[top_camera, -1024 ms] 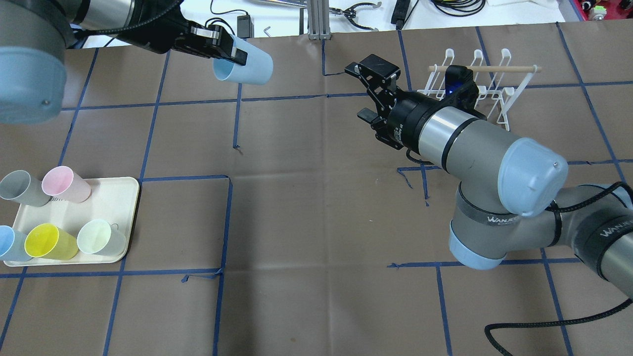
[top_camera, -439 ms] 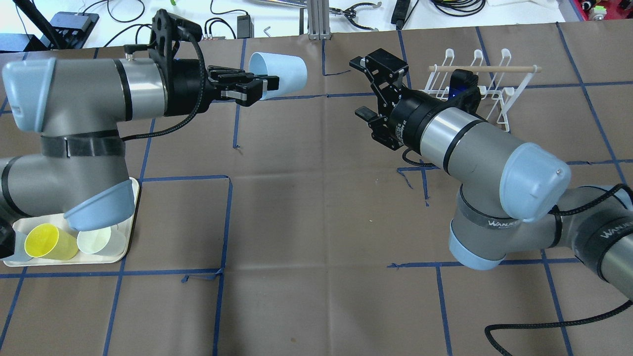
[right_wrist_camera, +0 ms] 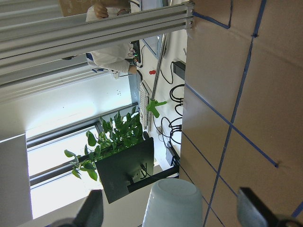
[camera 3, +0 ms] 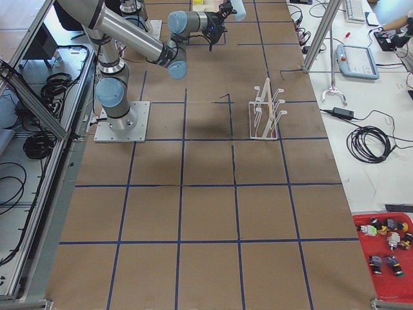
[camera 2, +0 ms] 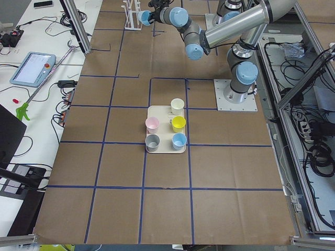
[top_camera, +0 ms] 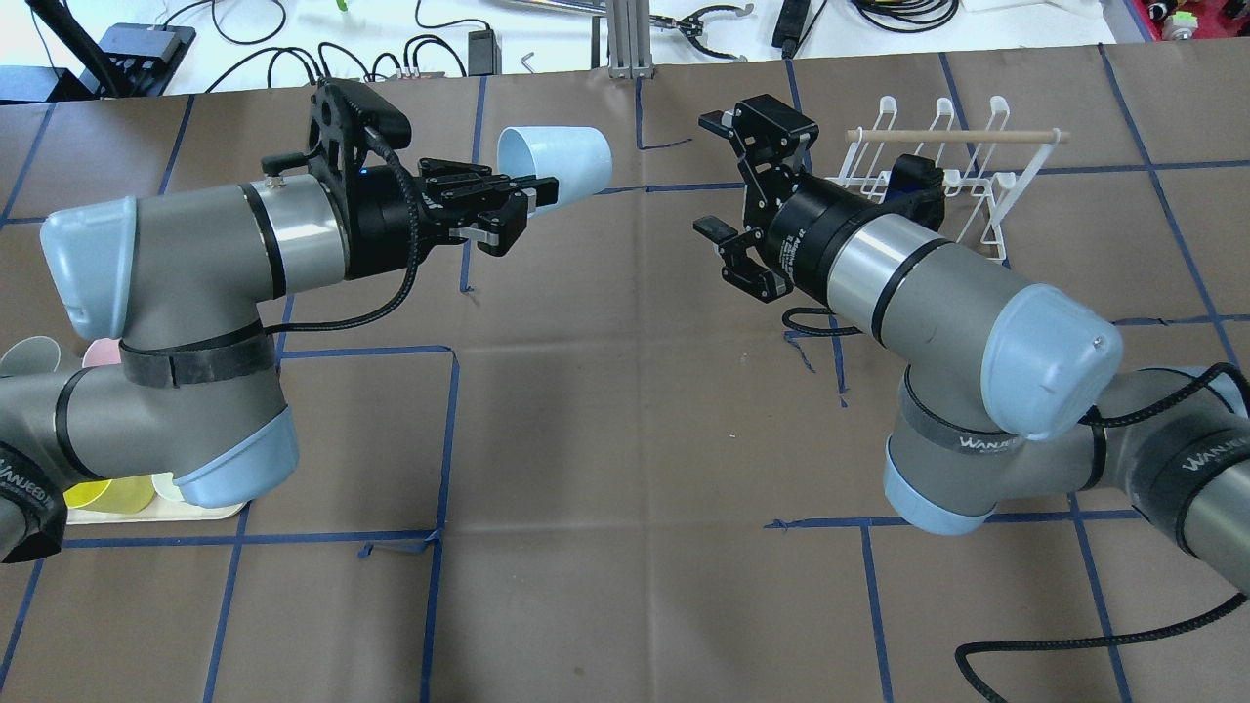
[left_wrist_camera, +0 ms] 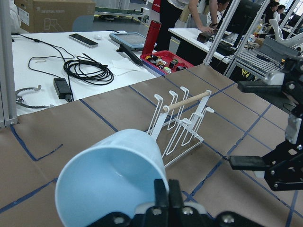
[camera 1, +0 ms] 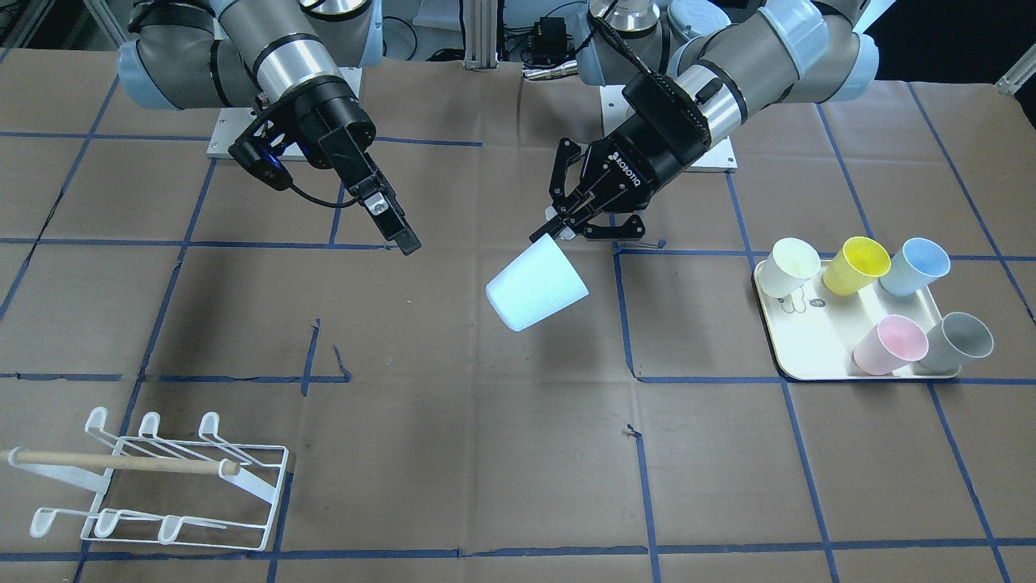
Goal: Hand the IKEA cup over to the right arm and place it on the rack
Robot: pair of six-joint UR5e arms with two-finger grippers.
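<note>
The table (camera 1: pixel 486 453) is wearing a brown paper cover, with blue tape lines (camera 1: pixel 712 379) running across it in a grid. A white wire rack (camera 1: pixel 121 463) is standing upright near one corner. Well apart from it, toward the opposite side, a cream tray (camera 1: pixel 817 344) is lying flat and carrying five cups (camera 1: pixel 889 343). White base plates (camera 2: pixel 235 97) are sitting along the robot's edge.

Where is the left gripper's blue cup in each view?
Front-facing: cup centre.
Overhead: cup upper middle.
Exterior left: cup top, left of centre.
Exterior right: cup top, right of centre.
Left wrist: cup lower left.
Right wrist: cup bottom centre.
Landmark: white rack, absent only from right wrist.
</note>
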